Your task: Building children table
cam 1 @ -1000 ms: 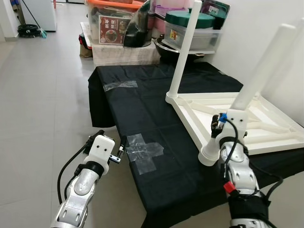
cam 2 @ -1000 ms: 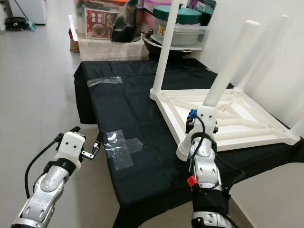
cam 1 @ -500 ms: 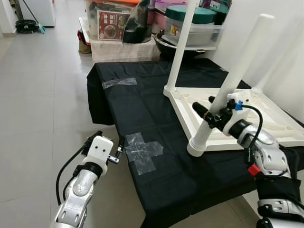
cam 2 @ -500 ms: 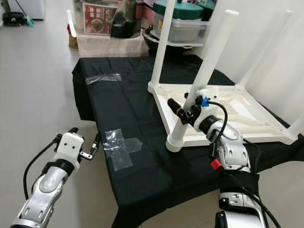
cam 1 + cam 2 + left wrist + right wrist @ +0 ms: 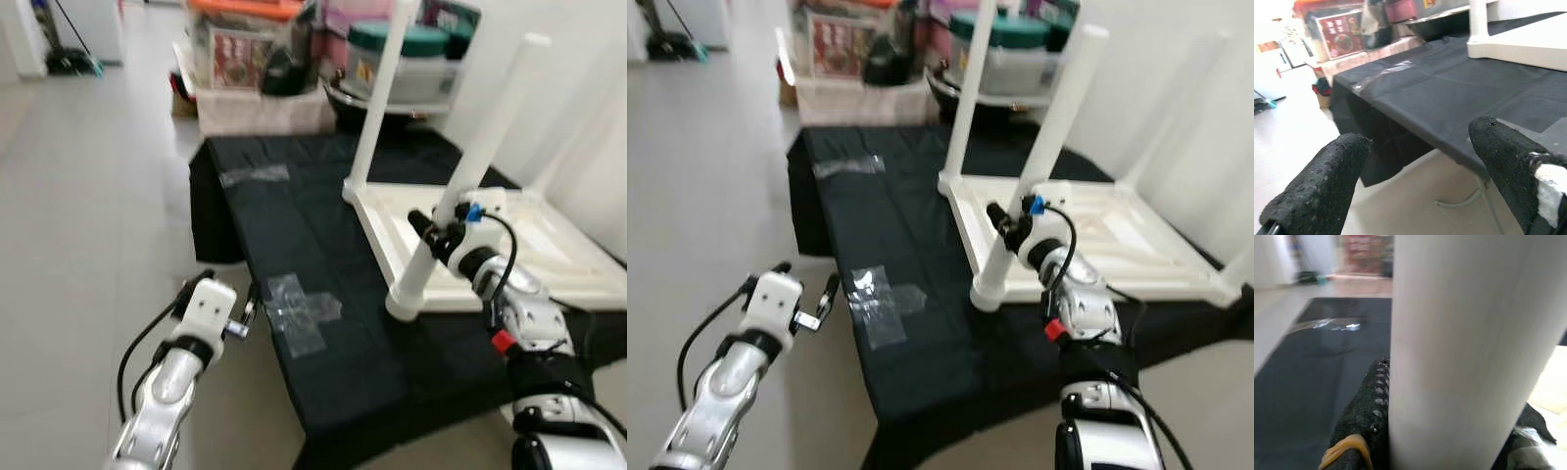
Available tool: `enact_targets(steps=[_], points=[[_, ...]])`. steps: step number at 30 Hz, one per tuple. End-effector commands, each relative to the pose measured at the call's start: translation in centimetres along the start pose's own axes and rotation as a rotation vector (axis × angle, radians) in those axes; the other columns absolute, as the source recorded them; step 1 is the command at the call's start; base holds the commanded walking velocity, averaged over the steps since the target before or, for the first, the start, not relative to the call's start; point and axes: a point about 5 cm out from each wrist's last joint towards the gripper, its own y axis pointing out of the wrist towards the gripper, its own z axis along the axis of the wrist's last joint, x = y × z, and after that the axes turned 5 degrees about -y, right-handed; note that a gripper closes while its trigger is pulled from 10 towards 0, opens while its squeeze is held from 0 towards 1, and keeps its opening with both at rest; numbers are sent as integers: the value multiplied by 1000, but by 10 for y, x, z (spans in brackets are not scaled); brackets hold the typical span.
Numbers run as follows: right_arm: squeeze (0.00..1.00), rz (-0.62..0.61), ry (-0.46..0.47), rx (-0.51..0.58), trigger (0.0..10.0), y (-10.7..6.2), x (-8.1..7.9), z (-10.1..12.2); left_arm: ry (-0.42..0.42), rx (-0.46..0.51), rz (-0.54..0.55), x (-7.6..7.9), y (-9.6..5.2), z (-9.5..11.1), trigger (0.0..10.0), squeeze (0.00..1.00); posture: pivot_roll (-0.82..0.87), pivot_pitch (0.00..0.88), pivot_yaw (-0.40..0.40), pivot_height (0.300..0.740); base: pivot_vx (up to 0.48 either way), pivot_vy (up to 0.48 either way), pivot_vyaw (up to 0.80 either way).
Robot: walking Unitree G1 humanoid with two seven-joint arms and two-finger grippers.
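Right gripper [image 5: 431, 233] had swung sideways and clamped the near-corner leg [image 5: 470, 166] low down; light stiff plastic, slippery, while left gripper [image 5: 217, 305] hung open.

**Hidden, cropped and blurred**

Motion-blurred throughout in both eye views, so labels on the far storage boxes [image 5: 250, 54] unreadable. Far table leg [image 5: 384, 93] cut off by the top edge. Right side of the upturned white table [image 5: 549, 255] running out of the picture. Right gripper [image 5: 436, 227] partly masked by the near table leg [image 5: 470, 176]; right wrist view mostly blocked by that leg [image 5: 1459, 347], fingers [image 5: 1369, 406] barely peeking out at either side. Left arm cropped at the bottom edge.
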Motion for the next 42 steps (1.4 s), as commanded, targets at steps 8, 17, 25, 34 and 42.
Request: enact_targets(steps=[8,17,25,34,42], points=[[0,-453,-25,-218,0,-27,-27,-53,-7,-2,-20,4,-2,0,10000,0,27,0,-143,740,0,0,0],[1000,-303,-22,-40,10000,-17,-22,-19,-9,0,-11,3,0,0,10000,0,23,0,-140,740,0,0,0],[0,338,-86,173,10000,-11,-10,28,-8,1,-16,2,1,0,10000,0,22,0,-138,740,0,0,0],[0,402,-136,173,0,-12,0,30,-7,3,-15,2,1,1,10000,0,32,0,-145,740,0,0,0],[0,25,-183,20,0,-3,14,3,-2,0,-12,0,-1,0,10000,0,28,0,-142,740,0,0,0]])
